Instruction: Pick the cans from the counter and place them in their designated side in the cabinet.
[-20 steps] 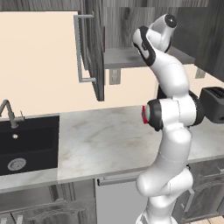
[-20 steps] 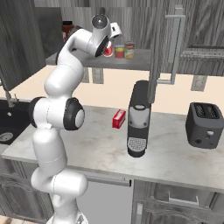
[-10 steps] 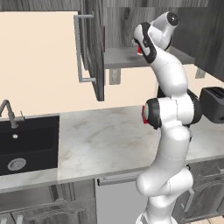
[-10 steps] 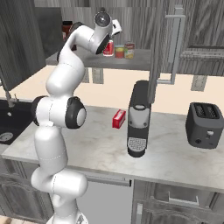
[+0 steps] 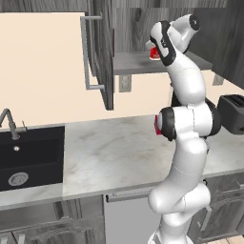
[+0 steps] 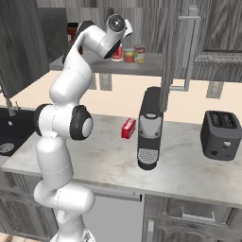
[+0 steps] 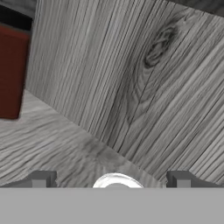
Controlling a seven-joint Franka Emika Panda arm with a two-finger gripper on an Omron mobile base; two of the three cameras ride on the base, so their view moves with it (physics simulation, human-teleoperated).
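While the tool sits released above the red can on the cabinet shelf, retreat toward 6 o'clock without nudging it.

Occlusions at the cabinet shelf

My arm's wrist covers part of the red can; the dark red jar is cropped by the hand view's left edge.

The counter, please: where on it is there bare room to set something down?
The widest free patch of the counter lies between the sink and the robot's arm. It is crowded on the other side, where the small red box, coffee machine and toaster stand.
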